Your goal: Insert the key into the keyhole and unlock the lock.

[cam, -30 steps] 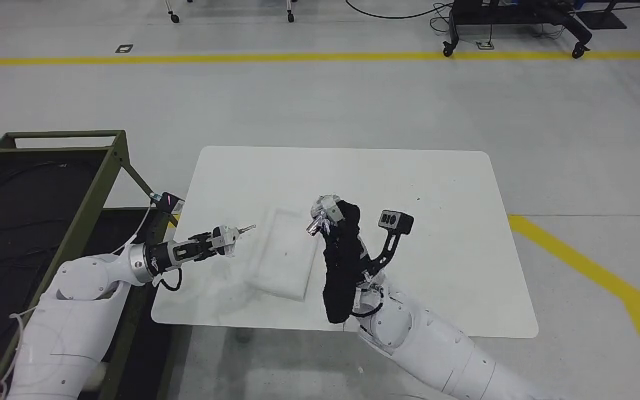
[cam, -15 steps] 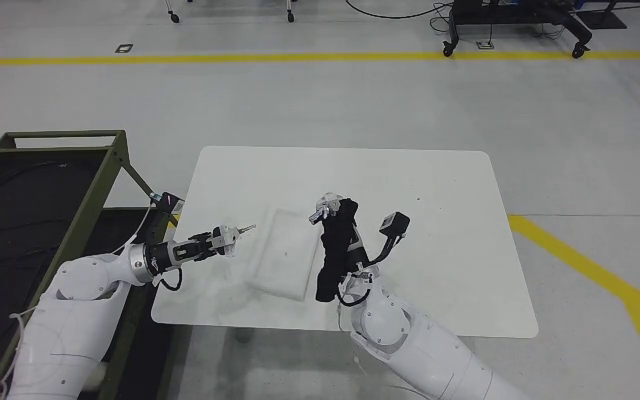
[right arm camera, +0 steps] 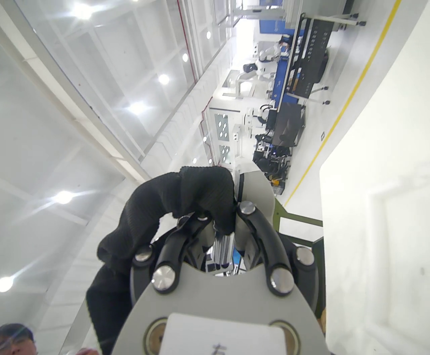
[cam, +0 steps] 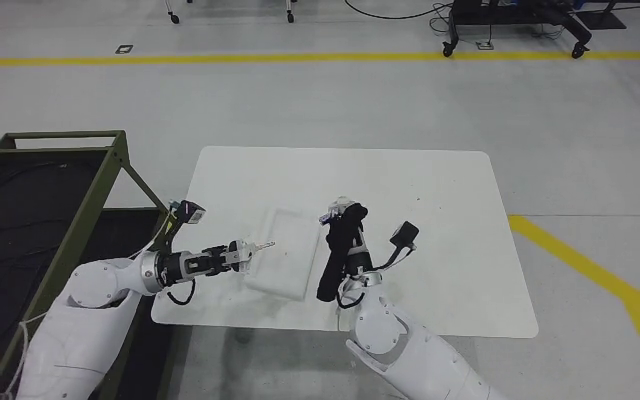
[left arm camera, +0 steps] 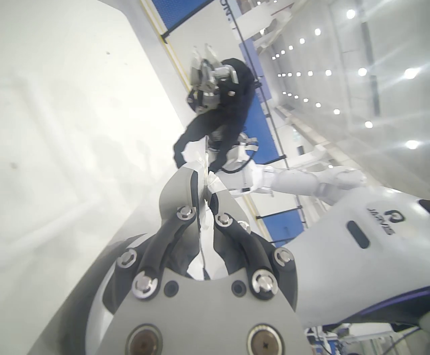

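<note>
A white label (right arm camera: 221, 336) sits on the grey base of the right gripper (right arm camera: 230, 200), at the bottom edge of the right wrist view. It bears one dark character, cut off by the frame.

In the left wrist view, a white casing (left arm camera: 352, 242) at the right of the frame carries a grey round logo (left arm camera: 394, 217) with a short word beside it, tilted down to the right. At the top edge, just right of a blue panel (left arm camera: 188, 13), a few dark letters are cut off and too partial to read.

In the top view, a yellow line (cam: 300, 58) marks the floor across the upper frame.
</note>
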